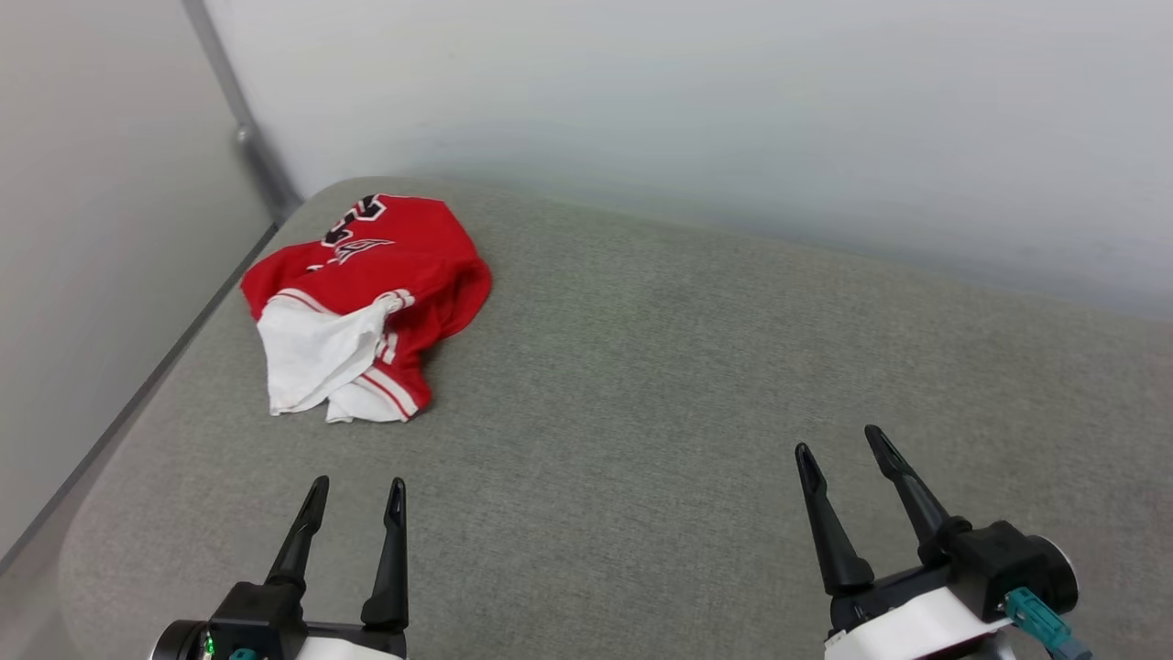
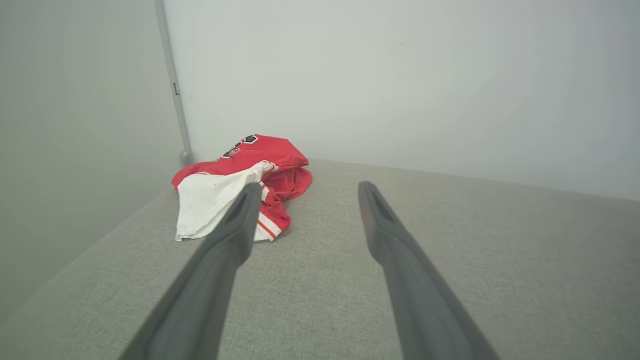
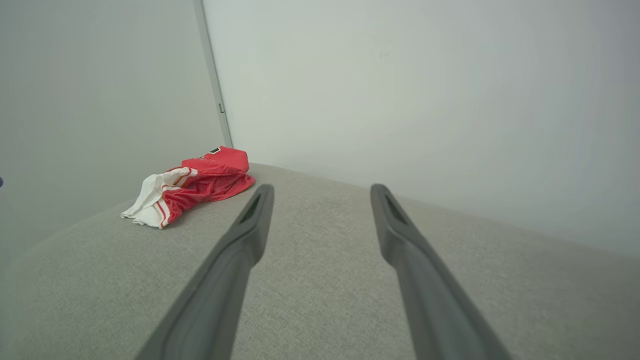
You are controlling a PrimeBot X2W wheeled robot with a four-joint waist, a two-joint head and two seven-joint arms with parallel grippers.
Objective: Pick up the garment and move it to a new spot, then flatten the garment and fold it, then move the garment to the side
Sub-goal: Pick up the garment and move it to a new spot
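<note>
The left pincer point(image 1: 358, 481) sits at the near edge of the head view, fingers spread wide and pinching nothing. They point away from the robot over the bare grey tabletop point(image 1: 641, 367). The right pincer point(image 1: 837, 438) hovers further right, equally spread and empty, its fingers leaning a little to the left.

Beyond both lies the garment point(image 1: 385, 266), a crumpled heap near the tabletop's far left corner. It is ahead of the left pincer and only slightly off its line. From the right pincer it is well apart, far off to the left. In the left wrist view the left pincer point(image 2: 310, 186) has the garment point(image 2: 280, 160) just left of its axis. In the right wrist view the right pincer point(image 3: 322, 187) sees the garment point(image 3: 215, 175) smaller and far to the left.

The heap's long axis runs roughly away from the robot, with the white sleeve end nearest and the red end with black lettering farthest. The left arm is clearly the nearer one, so a straight reach forward to the white edge looks like the likely first move.

Behind the heap the pale wall point(image 1: 641, 92) rises close to it.
</note>
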